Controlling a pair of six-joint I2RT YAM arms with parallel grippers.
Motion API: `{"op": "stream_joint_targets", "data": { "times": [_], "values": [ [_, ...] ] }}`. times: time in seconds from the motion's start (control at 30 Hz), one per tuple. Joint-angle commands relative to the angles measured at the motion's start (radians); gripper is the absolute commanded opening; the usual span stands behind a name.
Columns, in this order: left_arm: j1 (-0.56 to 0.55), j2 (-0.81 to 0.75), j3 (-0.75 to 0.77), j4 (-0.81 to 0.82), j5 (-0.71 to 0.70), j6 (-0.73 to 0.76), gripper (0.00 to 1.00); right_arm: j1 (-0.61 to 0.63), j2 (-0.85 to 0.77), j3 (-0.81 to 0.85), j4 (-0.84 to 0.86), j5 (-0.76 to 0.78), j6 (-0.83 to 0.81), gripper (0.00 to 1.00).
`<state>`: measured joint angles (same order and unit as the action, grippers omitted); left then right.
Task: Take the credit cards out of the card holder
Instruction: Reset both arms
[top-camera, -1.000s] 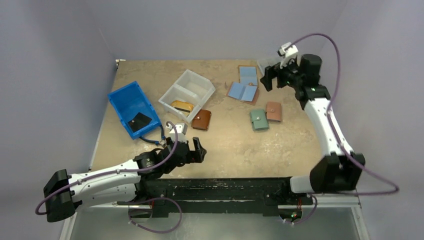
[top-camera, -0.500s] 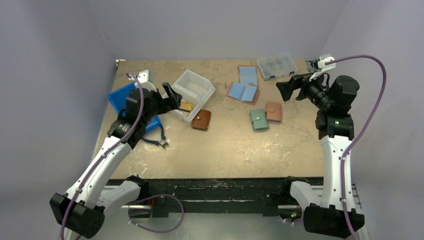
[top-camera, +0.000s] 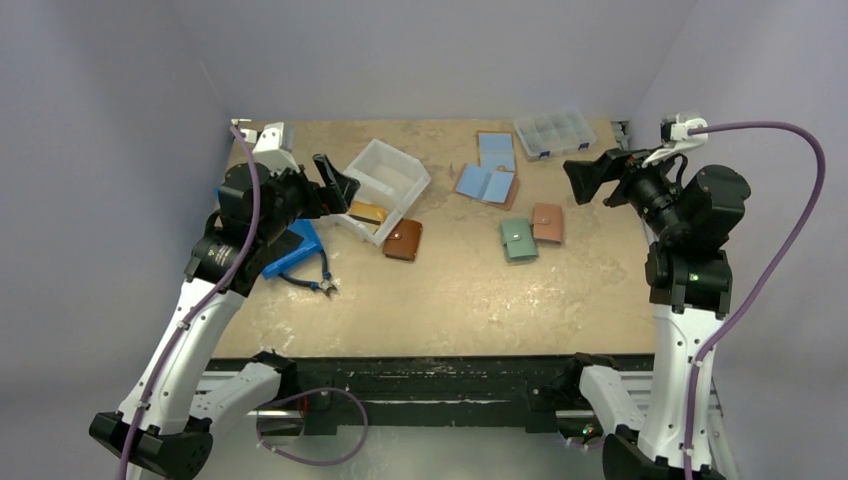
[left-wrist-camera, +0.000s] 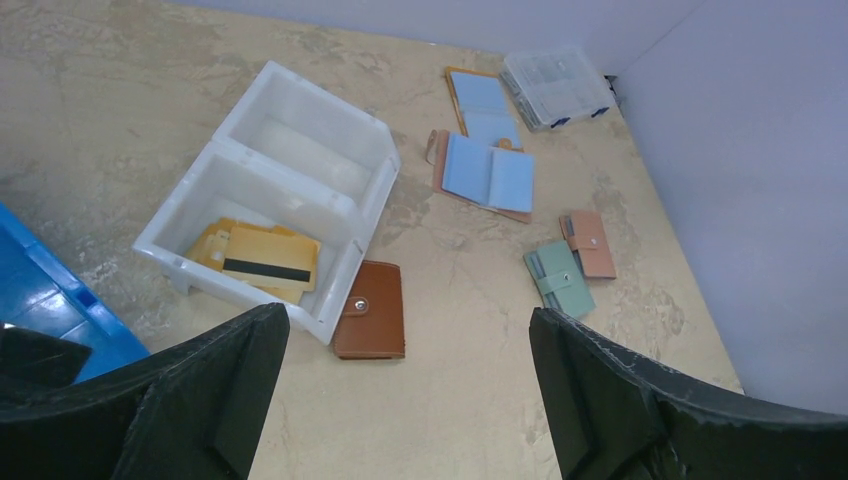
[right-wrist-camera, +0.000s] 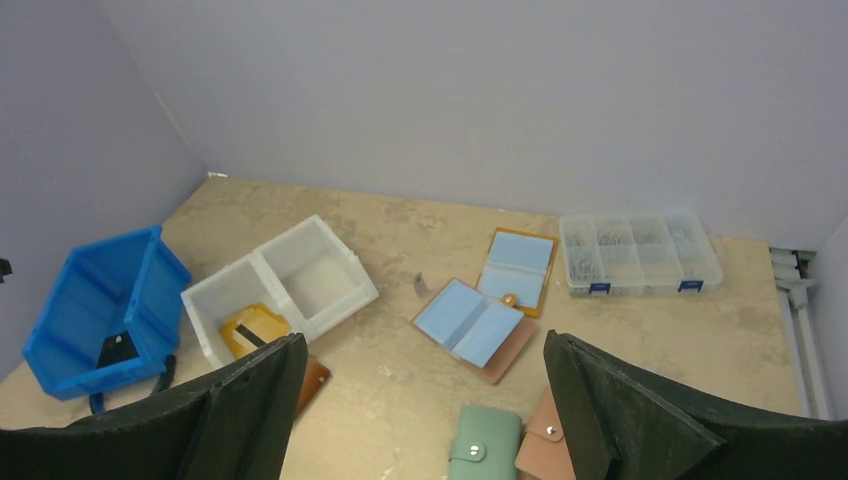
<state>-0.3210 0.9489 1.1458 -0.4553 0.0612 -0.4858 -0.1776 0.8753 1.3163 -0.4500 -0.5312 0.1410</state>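
Left gripper (top-camera: 335, 188) and right gripper (top-camera: 585, 178) hang high above the table (top-camera: 450, 290), jaws spread wide with nothing between them, apparently raised to survey the scene. From above, the credit cards (top-camera: 487, 183) lie in an open card holder (top-camera: 510, 199) toward the far right. The left wrist view shows a white bin (left-wrist-camera: 300, 150) holding yellow cards (left-wrist-camera: 262, 262), with a brown wallet (left-wrist-camera: 370, 322) against it. The right wrist view faces the blue cards, tucked in their sleeves, with a second open holder (right-wrist-camera: 548, 275) just behind; the right arm seems better placed to reach them
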Motion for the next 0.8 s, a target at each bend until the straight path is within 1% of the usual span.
{"op": "stream_joint_targets", "data": {
  "times": [0.0,0.1,0.47,0.77],
  "values": [
    [0.003,-0.012,0.046,-0.03,0.03,0.049,0.99,-0.002,-0.01,0.022,-0.021,0.049,0.078,0.99],
    [0.003,-0.025,0.042,-0.028,0.035,0.055,0.99,-0.002,-0.021,-0.01,0.02,0.018,0.098,0.99],
    [0.003,-0.037,0.007,0.016,0.087,0.047,0.99,-0.002,-0.044,-0.026,0.025,0.058,0.08,0.99],
    [0.003,-0.039,-0.021,0.038,0.098,0.056,0.99,-0.002,-0.048,-0.047,0.05,0.065,0.084,0.99]
  ]
}}
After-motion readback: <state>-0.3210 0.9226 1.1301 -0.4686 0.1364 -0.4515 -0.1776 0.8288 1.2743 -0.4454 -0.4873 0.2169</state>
